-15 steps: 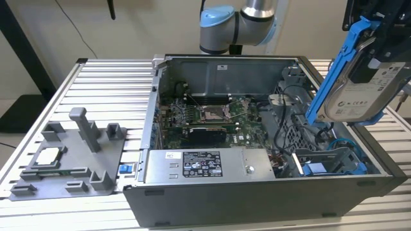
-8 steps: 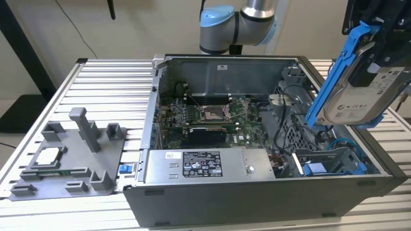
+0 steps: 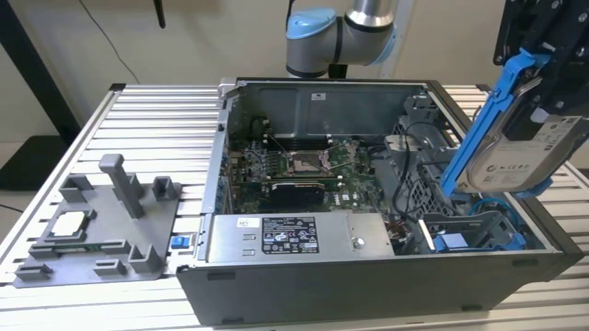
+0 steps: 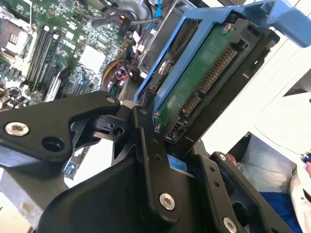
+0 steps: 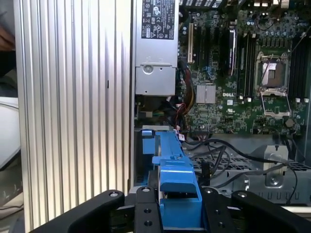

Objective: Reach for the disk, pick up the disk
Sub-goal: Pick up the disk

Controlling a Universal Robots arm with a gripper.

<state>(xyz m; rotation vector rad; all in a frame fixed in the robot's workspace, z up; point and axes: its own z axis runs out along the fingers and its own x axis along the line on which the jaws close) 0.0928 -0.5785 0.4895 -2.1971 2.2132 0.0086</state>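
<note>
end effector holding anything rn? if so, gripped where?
Yes. The end effector is shut on the disk, clamped at one end of its blue carrier frame. The disk hangs tilted, lifted clear above the open computer case.

You are seeing the disk point(image 3: 515, 148), silver with a blue frame, hanging tilted in the air above the open case.

- I get even, bright room light across the bench point(image 3: 138, 110).
- Glare whitens its ribs in the first wrist view.
- Nearby linkage blurs in the second wrist view.
</note>
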